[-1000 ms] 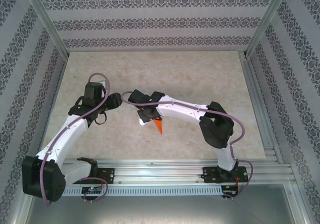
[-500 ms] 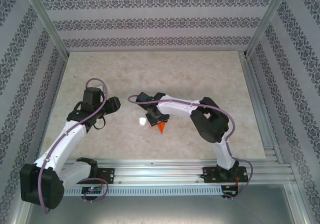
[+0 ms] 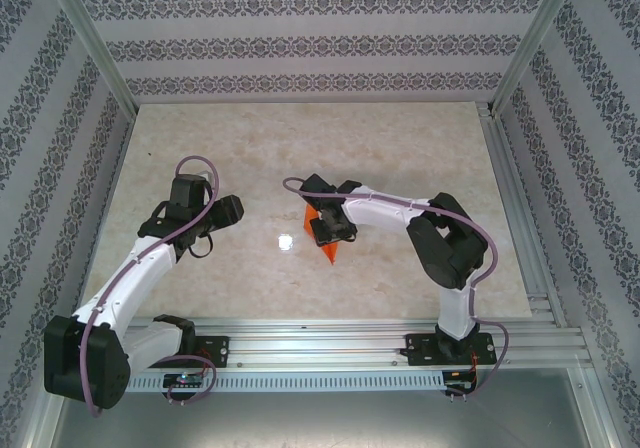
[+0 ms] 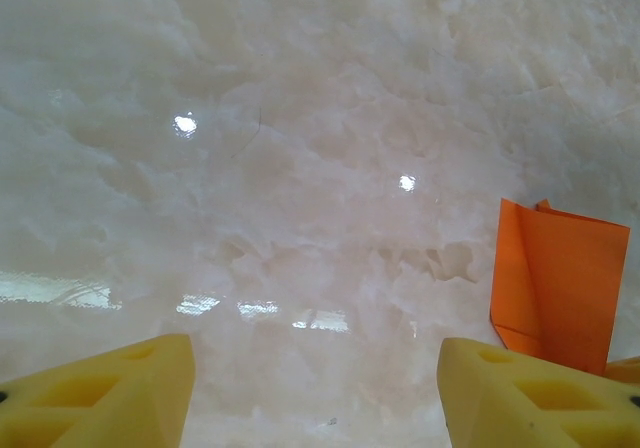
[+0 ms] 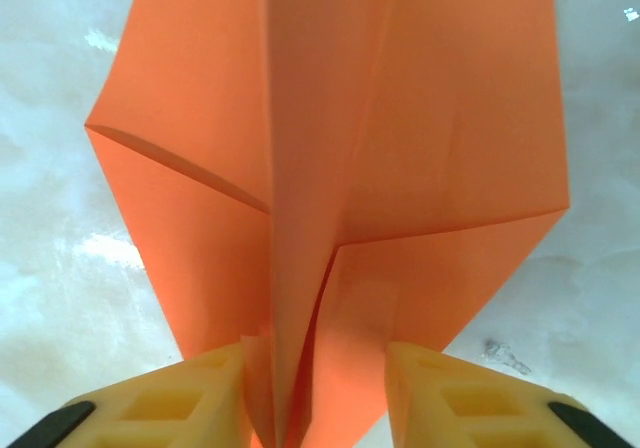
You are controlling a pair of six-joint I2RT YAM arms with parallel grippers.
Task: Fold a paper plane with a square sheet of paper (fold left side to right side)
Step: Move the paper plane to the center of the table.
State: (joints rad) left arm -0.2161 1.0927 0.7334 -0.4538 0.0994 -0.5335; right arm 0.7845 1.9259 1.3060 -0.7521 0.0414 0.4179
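While right gripper [image 5: 315,383] straddles folded orange paper's centre ridge, still open, left gripper [image 4: 315,373] hangs open, well leftward.

Pale marbled worktop [image 3: 400,148] is lying ahead of me, glossy, catching a bright glare spot [image 3: 285,243] near its middle. Patterned wallpaper panels [image 3: 310,43] are closing it in on three sides. Aluminium rails [image 3: 330,330] are running along the near edge.

We are inspecting a robotics lab test cell. Aluminium extrusion posts [image 3: 90,43] are framing wallpaper-patterned wall panels [image 3: 300,38] around a marble-look tabletop [image 3: 400,138]. The cabled left arm [image 3: 135,268] and right arm [image 3: 390,210] are sitting bolted to a slotted mounting rail [image 3: 330,333].
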